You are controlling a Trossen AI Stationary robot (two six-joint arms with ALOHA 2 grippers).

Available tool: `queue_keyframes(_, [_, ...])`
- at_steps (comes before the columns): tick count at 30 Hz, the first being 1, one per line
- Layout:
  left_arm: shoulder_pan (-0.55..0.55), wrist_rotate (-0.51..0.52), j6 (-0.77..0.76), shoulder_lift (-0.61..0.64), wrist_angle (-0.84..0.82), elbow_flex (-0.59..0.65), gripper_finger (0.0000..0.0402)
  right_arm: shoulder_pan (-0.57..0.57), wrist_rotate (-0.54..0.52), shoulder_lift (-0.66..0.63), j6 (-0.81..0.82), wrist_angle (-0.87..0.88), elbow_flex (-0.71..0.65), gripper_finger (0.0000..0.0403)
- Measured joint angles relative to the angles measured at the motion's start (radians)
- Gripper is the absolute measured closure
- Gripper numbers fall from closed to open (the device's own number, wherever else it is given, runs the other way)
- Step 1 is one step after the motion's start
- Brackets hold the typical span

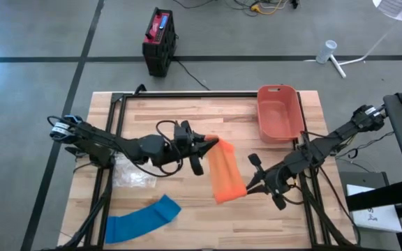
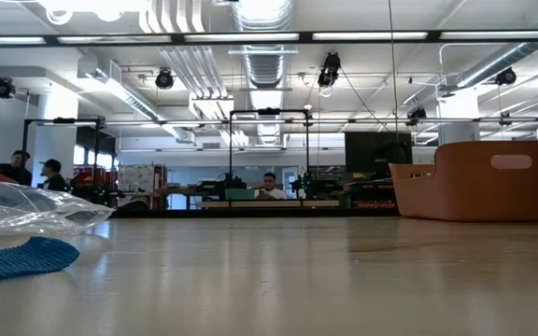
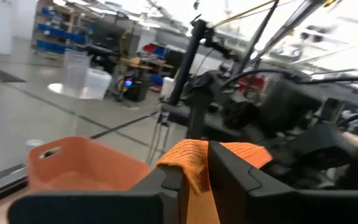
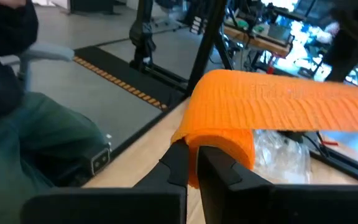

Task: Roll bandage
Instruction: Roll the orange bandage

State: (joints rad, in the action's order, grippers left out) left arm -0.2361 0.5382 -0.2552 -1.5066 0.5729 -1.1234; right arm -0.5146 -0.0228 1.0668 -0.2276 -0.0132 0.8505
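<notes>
From above, we see the orange bandage (image 1: 226, 171) stretched between the left gripper (image 1: 211, 146) and the right gripper (image 1: 251, 183), off the table (image 1: 187, 216); a blue bandage (image 1: 142, 219) lies apart.

The low view shows neither gripper.

In the left wrist view, the fingers pinch one end; the right wrist view shows jaws clamped on a rolled end. We judge rolling is underway; next needs taut tension.

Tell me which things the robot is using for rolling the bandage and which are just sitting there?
In use:
- orange bandage, held up between both arms
- left gripper, pinching one end
- right gripper, shut on the other end

Just sitting there:
- blue bandage
- clear plastic bag
- orange bin
</notes>
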Motion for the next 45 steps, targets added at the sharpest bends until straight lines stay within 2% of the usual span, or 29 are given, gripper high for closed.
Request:
queue_keyframes(14, [0.009,0.014,-0.036,0.000,-0.072,0.013,0.0346,-0.005,0.025,-0.026,-0.017,-0.075,0.000,0.0394])
queue_keyframes(31, [0.009,0.037,-0.139,-0.002,-0.079,0.134,0.0340,-0.004,0.018,-0.025,-0.023,-0.137,0.000,0.0394])
queue_keyframes(38, [-0.006,-0.028,-0.147,-0.014,-0.085,0.139,0.0340,-0.004,-0.132,-0.034,-0.079,-0.127,0.000,0.0394])
queue_keyframes(40, [-0.018,-0.033,-0.147,-0.014,-0.092,0.139,0.0340,-0.003,-0.147,-0.042,-0.091,-0.124,0.000,0.0394])
queue_keyframes(45, [-0.026,-0.132,-0.166,-0.014,-0.093,0.139,0.0340,-0.002,-0.150,-0.080,-0.121,-0.138,0.000,0.0394])
